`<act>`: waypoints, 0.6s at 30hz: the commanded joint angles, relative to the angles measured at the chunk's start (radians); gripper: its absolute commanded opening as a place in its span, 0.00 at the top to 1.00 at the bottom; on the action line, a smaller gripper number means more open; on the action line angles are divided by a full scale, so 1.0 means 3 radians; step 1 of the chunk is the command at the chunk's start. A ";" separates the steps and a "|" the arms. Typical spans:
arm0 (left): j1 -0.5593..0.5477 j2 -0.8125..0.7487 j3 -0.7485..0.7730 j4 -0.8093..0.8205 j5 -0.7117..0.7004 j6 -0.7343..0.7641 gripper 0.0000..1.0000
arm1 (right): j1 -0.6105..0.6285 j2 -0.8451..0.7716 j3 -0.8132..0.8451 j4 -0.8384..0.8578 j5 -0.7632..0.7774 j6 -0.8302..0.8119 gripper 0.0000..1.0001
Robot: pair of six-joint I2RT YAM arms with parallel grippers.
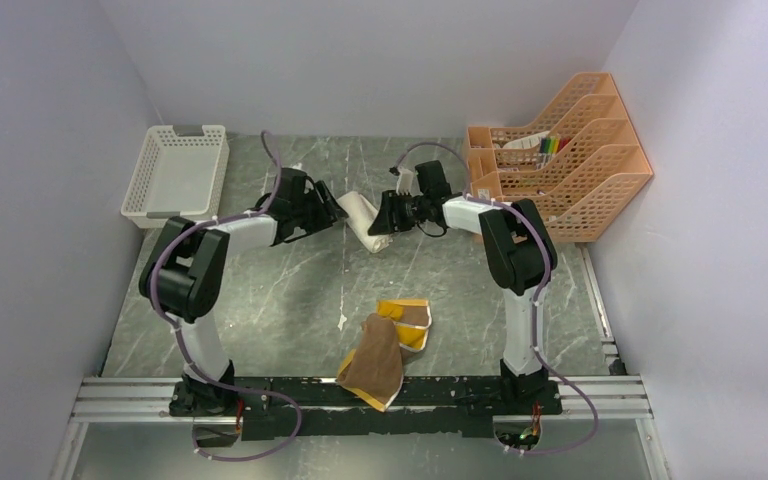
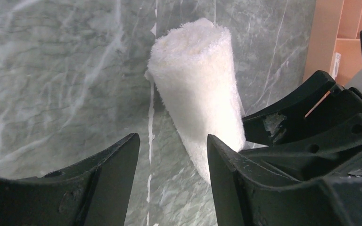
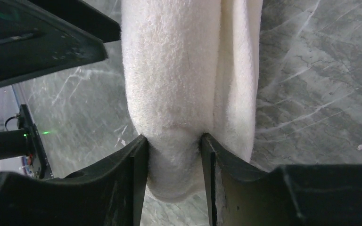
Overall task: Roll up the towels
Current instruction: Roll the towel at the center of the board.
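Note:
The cream-white towel [image 1: 363, 220] is rolled into a cylinder at the table's far middle. My right gripper [image 1: 380, 215] is opening around one end of the roll; in the right wrist view its two fingers have the cream-white towel [image 3: 184, 94] between them, around the gripper's midpoint [image 3: 174, 146]. My left gripper [image 1: 322, 205] is open and empty just left of the roll; in the left wrist view the cream-white towel [image 2: 200, 89] lies ahead of the gap [image 2: 173, 141]. The brown towel [image 1: 385, 352], mustard-yellow underneath, lies crumpled at the near middle.
A white slotted basket [image 1: 175, 172] stands at the far left. An orange file rack [image 1: 565, 150] holding pens stands at the far right. Grey walls close in on both sides. A metal rail [image 1: 360, 400] runs along the near edge.

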 commanded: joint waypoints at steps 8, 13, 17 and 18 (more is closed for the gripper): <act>-0.0137 0.0338 0.0214 0.0583 0.0171 -0.0122 0.35 | -0.0014 0.0169 0.0063 -0.0180 0.0025 0.0021 0.56; -0.0166 0.0432 0.0285 0.0555 0.0146 -0.0109 0.35 | -0.0005 0.0113 0.0065 -0.0255 0.0174 -0.0047 0.53; -0.0186 0.0521 0.0330 0.0528 0.0111 -0.0099 0.37 | 0.0032 -0.0018 0.0092 -0.0369 0.0438 -0.0189 0.50; -0.0192 0.0546 0.0344 0.0524 0.0109 -0.0095 0.37 | 0.0053 -0.0049 0.0117 -0.0425 0.0539 -0.0244 0.50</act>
